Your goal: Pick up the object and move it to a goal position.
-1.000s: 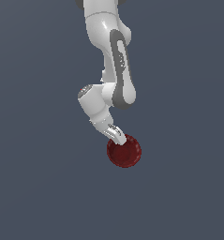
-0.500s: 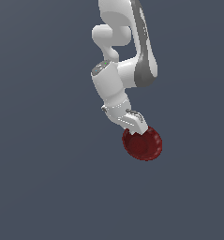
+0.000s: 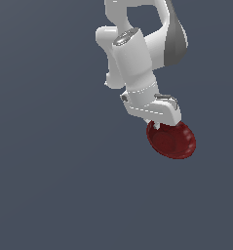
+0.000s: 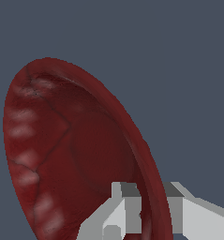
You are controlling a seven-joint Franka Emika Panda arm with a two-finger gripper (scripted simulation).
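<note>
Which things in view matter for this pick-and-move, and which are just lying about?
Part of the job:
- dark red, round, shallow bowl with ribbed rim, hanging tilted from the arm
- gripper, its fingers clamped either side of the bowl's rim

Lying about:
- nothing else shows; both views show only a plain grey-blue background, and no goal marker is visible.

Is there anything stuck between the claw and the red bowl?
No. The claw is already pinching the red bowl's rim, one finger on each side, with nothing between them. Around the bowl, both views show only plain grey background. No goal mark shows, so the way there cannot be judged.
</note>
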